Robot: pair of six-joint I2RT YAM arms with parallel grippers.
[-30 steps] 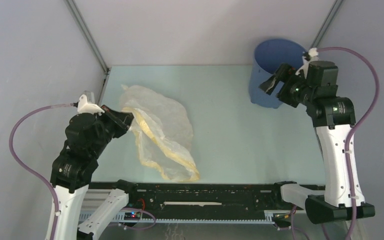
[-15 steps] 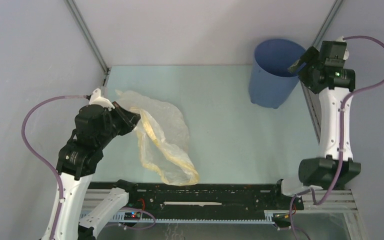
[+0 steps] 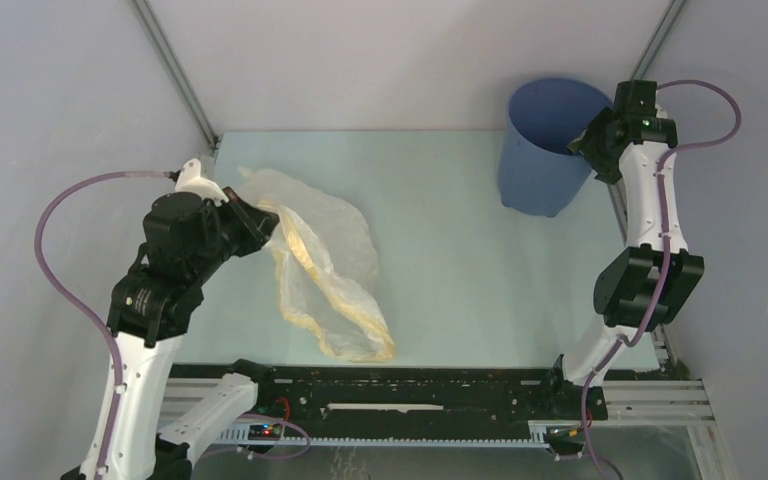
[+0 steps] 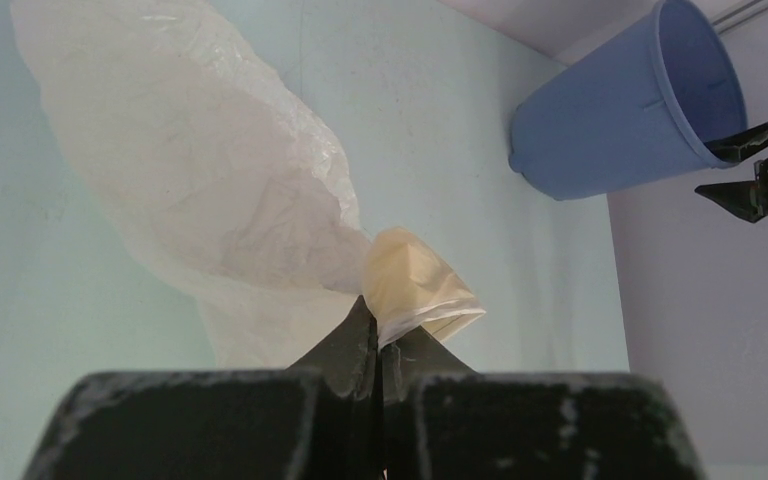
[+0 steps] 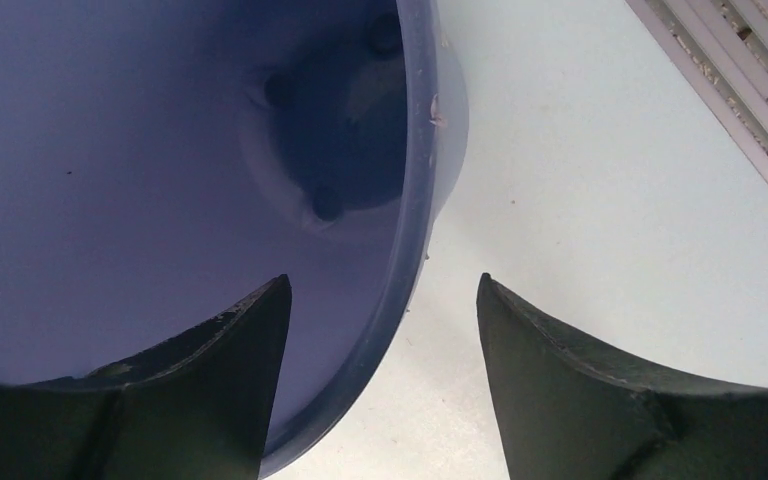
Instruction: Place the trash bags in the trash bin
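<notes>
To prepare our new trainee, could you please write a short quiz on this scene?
1. True or false: the left pincer is shut on the bag.
2. The right pincer stands open astride: A) the rim of the bin; B) the bag; C) nothing.
3. Is any of the bag inside the bin?
Key: 1 true; 2 A; 3 no.

Pale green table (image 3: 460, 260) w/ trash bag (image 3: 325, 240), blue bin (image 3: 535, 180).

bag (image 3: 325, 260) left, bin (image 3: 538, 172) far right (apparently tilted)
</notes>
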